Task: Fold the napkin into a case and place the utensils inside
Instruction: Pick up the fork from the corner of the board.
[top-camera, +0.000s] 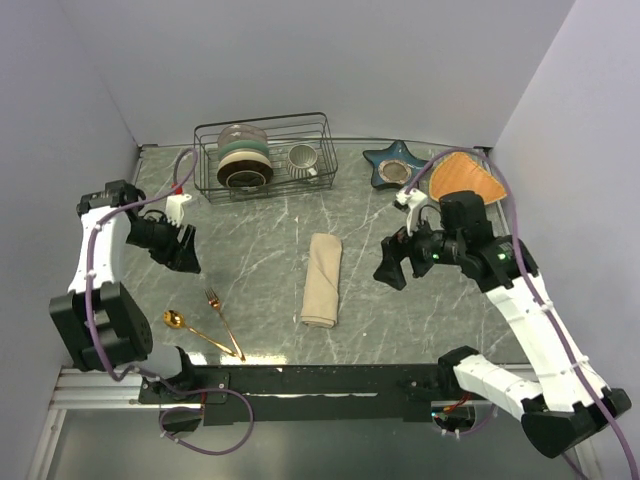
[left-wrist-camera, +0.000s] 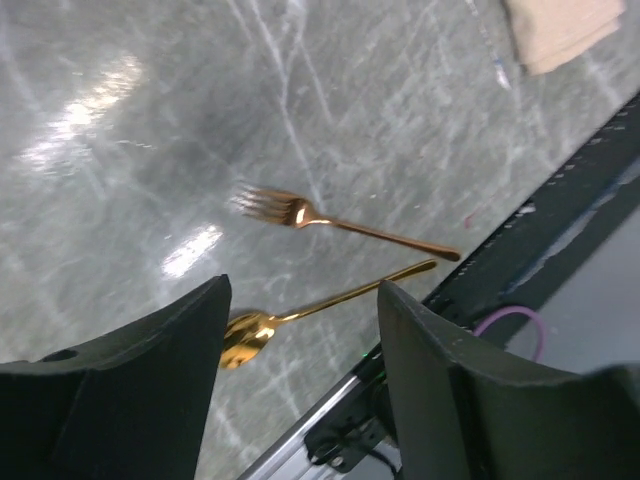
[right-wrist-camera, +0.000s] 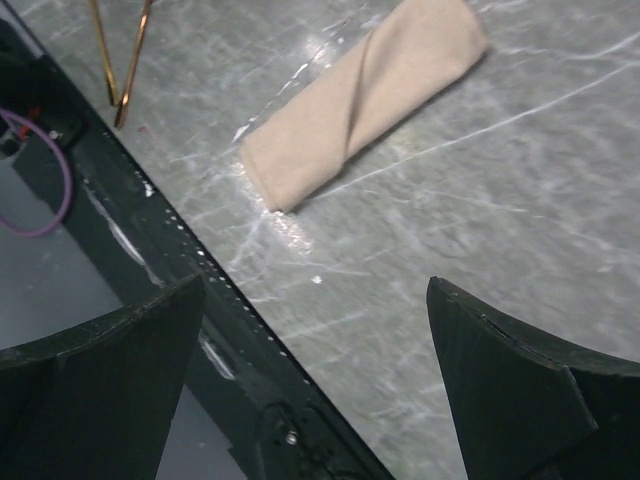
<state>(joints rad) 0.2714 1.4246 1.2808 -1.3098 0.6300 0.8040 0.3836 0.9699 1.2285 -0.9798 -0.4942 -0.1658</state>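
The left gripper (top-camera: 188, 262) hangs above the left part of the counter (top-camera: 260, 250), close to the left edge, with its fingers spread and nothing between them (left-wrist-camera: 302, 288). Below it, near the front-left corner, lie the gold spoon (top-camera: 203, 335) and gold fork (top-camera: 225, 325). The spoon is the outer one, with its bowl towards the left edge. The fork's tines point towards the back edge. The two handles run together almost to a point just short of the front edge and the dark rail (top-camera: 330, 378), leaving little room on that side. The left wrist view shows the spoon (left-wrist-camera: 330, 302) and fork (left-wrist-camera: 360, 230) flat on the marble, apart along most of their length.

A stretch of bare counter separates the fork from the case (top-camera: 322, 280). The case lies mid-counter as a long narrow roll, with its length running from back to front and its near end not far from the front edge. The right wrist view shows a diagonal fold line across it (right-wrist-camera: 365, 95). Two handle tips show at that view's top-left corner, though which is which is hard to tell.

Open marble lies right of the case, and the right gripper (top-camera: 390, 275) hovers over it, spread wide and empty (right-wrist-camera: 315, 285).

Along the back edge stand a wire rack (top-camera: 265, 155), a star-shaped dish (top-camera: 395, 165) and an orange mat (top-camera: 465, 180).
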